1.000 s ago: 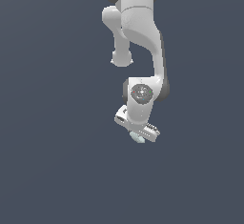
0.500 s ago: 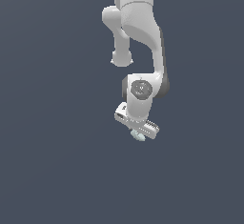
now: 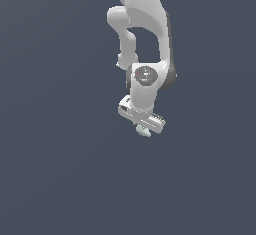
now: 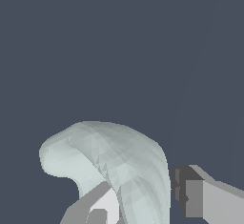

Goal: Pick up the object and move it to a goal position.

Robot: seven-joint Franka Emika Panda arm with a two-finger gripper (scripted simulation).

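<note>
While the white Franka arm (image 3: 145,39) hangs down over the plain slate-grey table (image 3: 55,169), the small pale mint-white curved lump (image 3: 143,132) sits directly under the jaws, peeking out below the hand, slightly toward the exterior view's left of the hand's middle. In the wrist view the same lump (image 4: 114,166) fills the space between the two grey fingers: one finger (image 4: 95,206) lies against its hollowed, notched side, and the other (image 4: 190,192) stands just beside its rounded back, with a thin dark gap showing there. Its long axis arcs from the blunt tip back toward the palm, so it runs across the line of closing rather than along it.

The gripper (image 3: 142,129) is narrowed about the lump and appears to be holding it, though contact on the second finger cannot be confirmed. Whether the lump is clear of the table cannot be told. No goal marker is visible. By my judgement, the carry depends on the lump staying centred.
</note>
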